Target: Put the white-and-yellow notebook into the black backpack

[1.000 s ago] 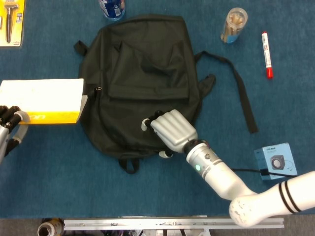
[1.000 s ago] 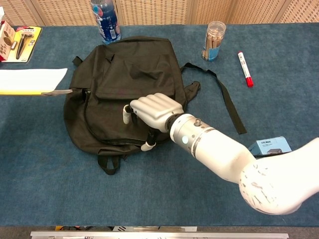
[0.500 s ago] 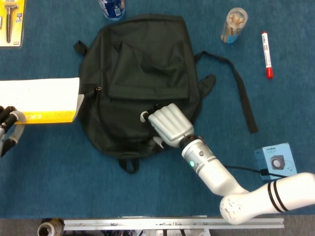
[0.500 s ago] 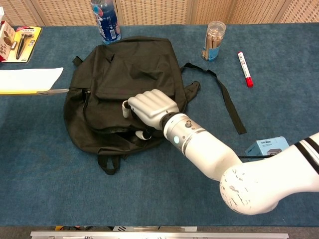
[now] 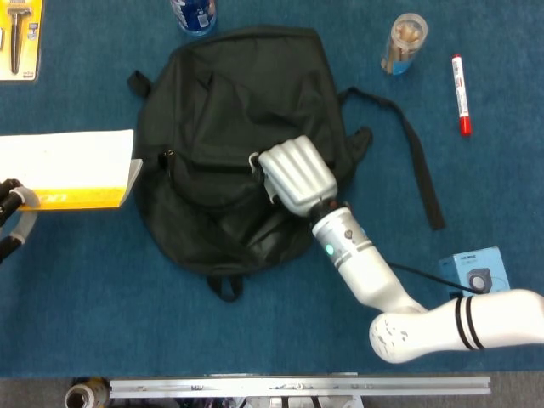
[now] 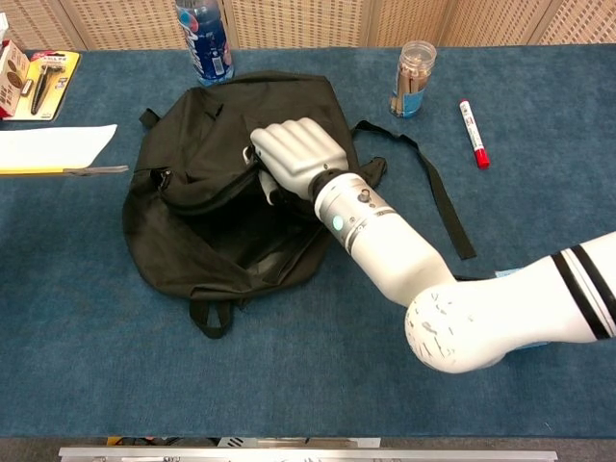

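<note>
The black backpack point(image 5: 229, 93) point(image 6: 207, 125) lies flat in the middle of the blue table. My right hand point(image 5: 295, 174) point(image 6: 298, 154) grips its front flap and holds it lifted, so the main compartment gapes open toward the near side. The white-and-yellow notebook point(image 5: 68, 170) point(image 6: 53, 149) is at the far left, level with the bag's opening and just apart from it. My left hand point(image 5: 13, 217) holds the notebook's near left corner; only a few of its fingers show at the frame edge in the head view.
A blue-labelled bottle point(image 6: 204, 43) stands behind the bag. A clear jar point(image 6: 412, 77) and a red marker point(image 6: 474, 133) lie at the back right. A loose strap point(image 6: 433, 192) trails right. A small blue box point(image 5: 478, 274) sits near right, a razor pack point(image 6: 43, 82) far left.
My right hand has pulled the bag's flap up and away from the near edge, opening the compartment. The notebook has drifted slightly left.
</note>
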`<state>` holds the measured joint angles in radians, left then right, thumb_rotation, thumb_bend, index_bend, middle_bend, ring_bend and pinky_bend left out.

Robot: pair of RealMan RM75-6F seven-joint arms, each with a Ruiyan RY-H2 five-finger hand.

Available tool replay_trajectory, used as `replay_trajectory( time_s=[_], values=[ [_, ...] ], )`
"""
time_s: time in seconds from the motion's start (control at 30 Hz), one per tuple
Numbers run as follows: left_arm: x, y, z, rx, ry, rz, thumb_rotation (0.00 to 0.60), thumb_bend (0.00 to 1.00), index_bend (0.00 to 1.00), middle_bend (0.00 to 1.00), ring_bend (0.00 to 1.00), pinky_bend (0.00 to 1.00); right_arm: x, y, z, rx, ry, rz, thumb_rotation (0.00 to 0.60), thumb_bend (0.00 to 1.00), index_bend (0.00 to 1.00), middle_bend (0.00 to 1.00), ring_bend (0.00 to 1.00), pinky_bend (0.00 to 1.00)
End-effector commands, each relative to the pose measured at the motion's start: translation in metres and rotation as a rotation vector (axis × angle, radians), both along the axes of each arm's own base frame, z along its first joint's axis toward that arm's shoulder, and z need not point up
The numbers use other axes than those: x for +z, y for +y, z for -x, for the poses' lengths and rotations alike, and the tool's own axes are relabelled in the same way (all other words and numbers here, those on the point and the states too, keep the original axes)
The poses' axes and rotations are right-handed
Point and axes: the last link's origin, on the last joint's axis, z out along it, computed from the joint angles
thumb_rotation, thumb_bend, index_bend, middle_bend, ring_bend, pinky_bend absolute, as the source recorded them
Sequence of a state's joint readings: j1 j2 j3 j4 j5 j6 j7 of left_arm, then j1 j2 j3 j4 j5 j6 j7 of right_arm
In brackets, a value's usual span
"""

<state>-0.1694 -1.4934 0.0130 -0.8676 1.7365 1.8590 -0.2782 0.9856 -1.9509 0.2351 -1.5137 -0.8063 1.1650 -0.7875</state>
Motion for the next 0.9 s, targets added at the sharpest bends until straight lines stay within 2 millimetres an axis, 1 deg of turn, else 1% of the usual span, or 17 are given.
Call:
replay_trajectory(
  time_s=[0.03,0.13,0.23,0.43,0.6,0.73,0.83,0.9],
  values=[
    [0.003,0.003,-0.003,-0.015,-0.025,0.022,0.6,0.35,0.57,0.62,0.58,0.68,0.01,-0.015,-0.008,-0.005,-0.03,0.055,0.6,0.86,0.73,0.67,0.64,0.81],
    [0.006,0.006,-0.008,-0.042,-0.032,0.052,0.6,0.35,0.57,0.62,0.58,0.68,0.019,-0.028,-0.017,-0.017,-0.059,0.096,0.6,0.86,0.74,0.67,0.65,0.82],
    [0.007,0.007,-0.013,-0.082,-0.032,0.083,0.6,0.35,0.57,0.62,0.58,0.68,0.025,-0.036,-0.025,-0.034,-0.094,0.118,0.6,0.86,0.74,0.67,0.65,0.83],
    [0.012,0.006,-0.024,-0.148,-0.056,0.123,0.6,0.35,0.57,0.62,0.58,0.68,0.027,-0.044,-0.037,-0.066,-0.148,0.161,0.6,0.86,0.74,0.67,0.65,0.83],
    [0.014,0.004,-0.032,-0.189,-0.089,0.165,0.6,0.35,0.57,0.62,0.58,0.68,0.024,-0.046,-0.048,-0.092,-0.22,0.171,0.6,0.86,0.74,0.67,0.65,0.83],
    [0.008,0.005,-0.039,-0.216,-0.098,0.201,0.6,0.35,0.57,0.62,0.57,0.68,0.022,-0.044,-0.058,-0.085,-0.261,0.188,0.6,0.86,0.74,0.66,0.65,0.83],
    [0.004,0.005,-0.042,-0.228,-0.089,0.216,0.6,0.35,0.57,0.62,0.57,0.68,0.022,-0.045,-0.062,-0.089,-0.275,0.195,0.6,0.86,0.74,0.66,0.65,0.83],
    [0.0,0.004,-0.045,-0.241,-0.063,0.233,0.6,0.35,0.57,0.62,0.57,0.68,0.024,-0.049,-0.064,-0.108,-0.292,0.208,0.6,0.86,0.74,0.66,0.65,0.83]
  ],
)
